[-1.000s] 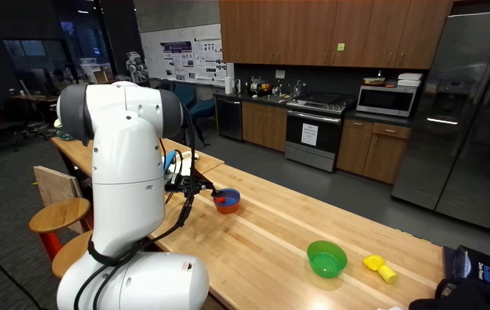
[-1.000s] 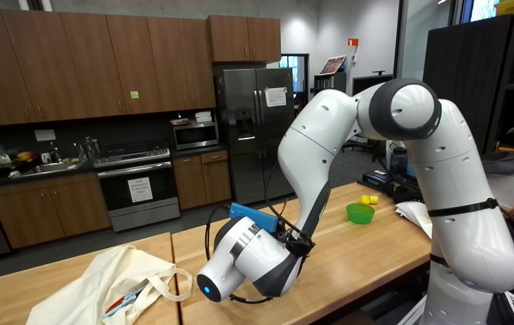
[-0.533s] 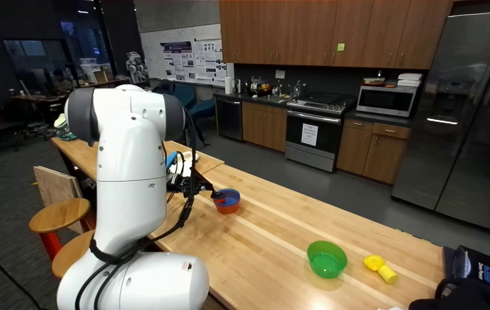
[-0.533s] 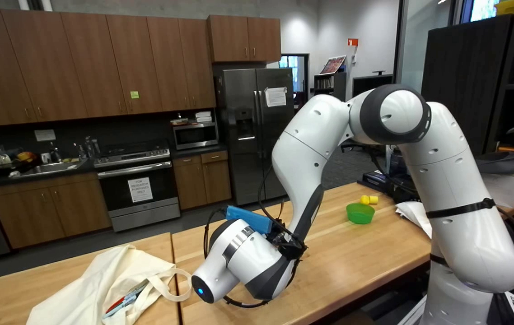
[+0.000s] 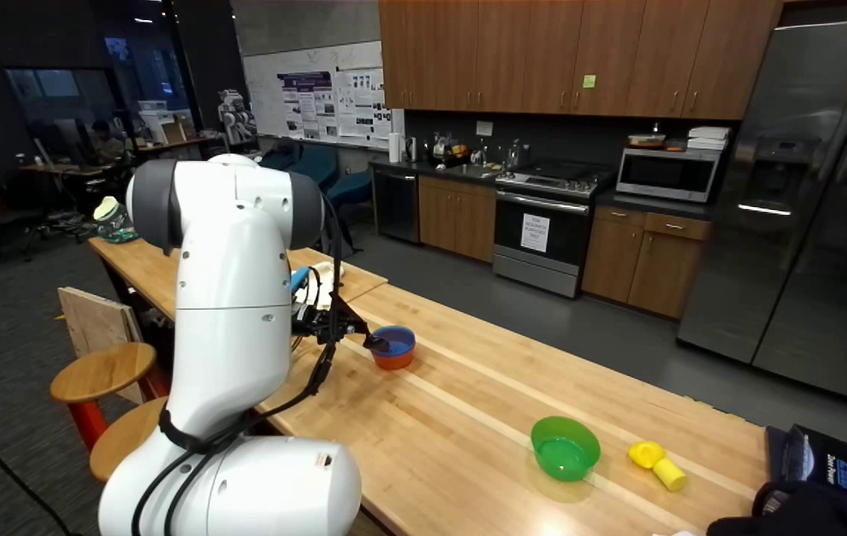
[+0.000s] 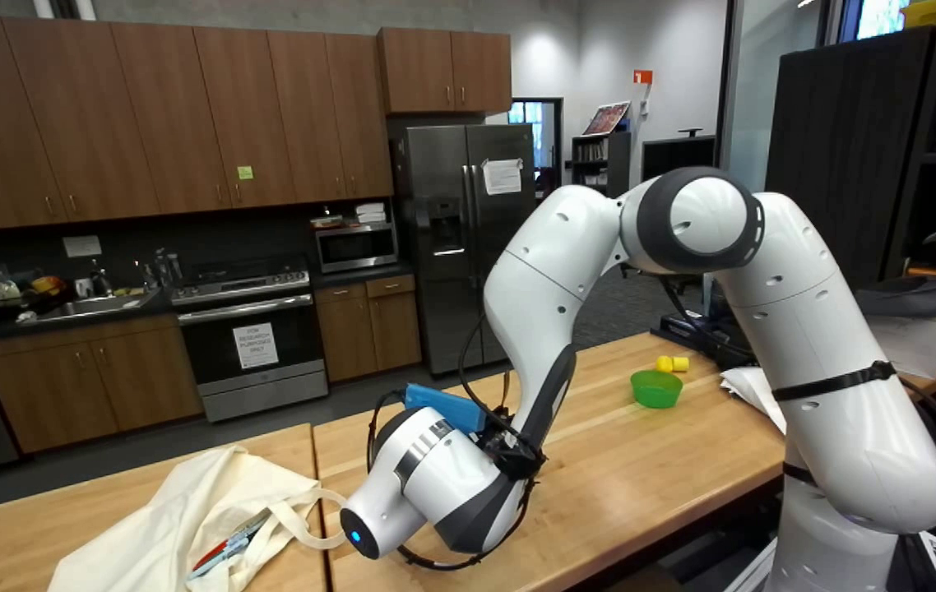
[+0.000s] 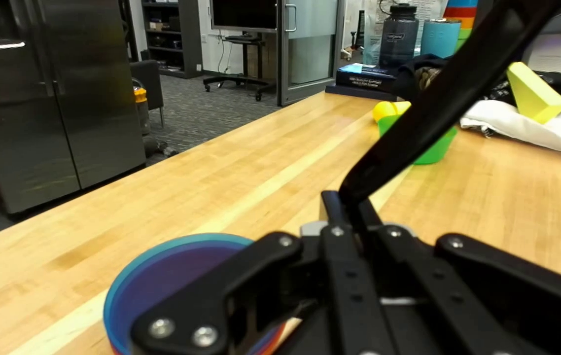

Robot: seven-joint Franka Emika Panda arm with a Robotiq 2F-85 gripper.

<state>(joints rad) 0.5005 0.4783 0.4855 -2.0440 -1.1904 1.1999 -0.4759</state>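
One gripper (image 7: 352,209) grasps a black utensil (image 7: 440,98) near the blue bowl (image 7: 174,273); positioning seems the step, needing steadiness next.

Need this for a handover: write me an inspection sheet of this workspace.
Surface: light wood tabletop with paler strips.
Job's things: black utensil; blue bowl apparently nested in red bowl.
Clutter: green bowl, yellow pieces beside it, cream tote bag, black box.
Hand: shut on the black utensil, whose end overlaps the blue bowl in an exterior view; contact unclear.
Cables: black cables strapped along the arm.
Surroundings: stove, refrigerator.
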